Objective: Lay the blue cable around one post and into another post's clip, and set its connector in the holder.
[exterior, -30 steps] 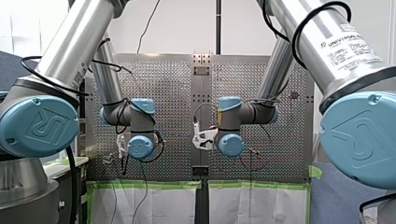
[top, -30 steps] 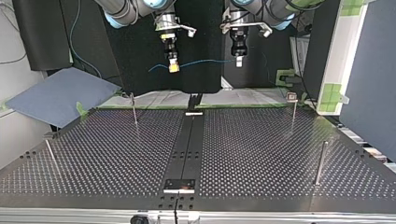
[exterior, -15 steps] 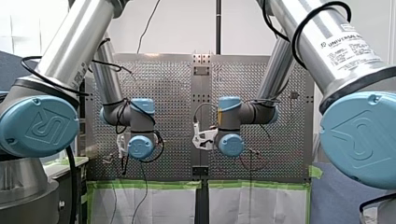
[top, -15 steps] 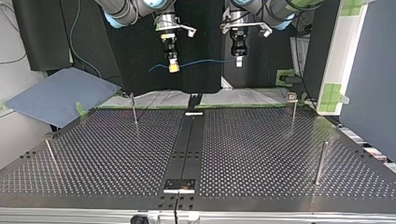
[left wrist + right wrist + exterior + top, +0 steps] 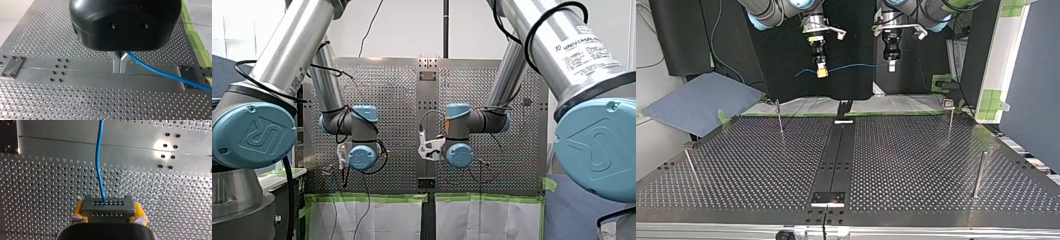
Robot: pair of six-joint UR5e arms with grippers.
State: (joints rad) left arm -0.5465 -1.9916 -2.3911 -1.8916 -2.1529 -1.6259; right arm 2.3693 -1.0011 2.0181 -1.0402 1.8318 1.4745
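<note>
High above the table's far edge in the top view, the blue cable (image 5: 856,65) hangs in a shallow line between both grippers. My right gripper (image 5: 821,72) is shut on the grey connector (image 5: 107,205), its yellow pads (image 5: 139,216) clamping the block's sides. The cable (image 5: 98,157) leaves the connector's holed face. My left gripper (image 5: 120,71) has its metal fingers shut on the cable (image 5: 160,73), which runs off to one side. In the top view my left gripper (image 5: 891,64) hangs at the right of my right one.
Thin posts stand on the perforated table: far left (image 5: 779,117), far right with a clip on top (image 5: 949,117), near right (image 5: 978,175) and near left (image 5: 690,167). A dark centre strip carries a black plate (image 5: 827,198) near the front edge.
</note>
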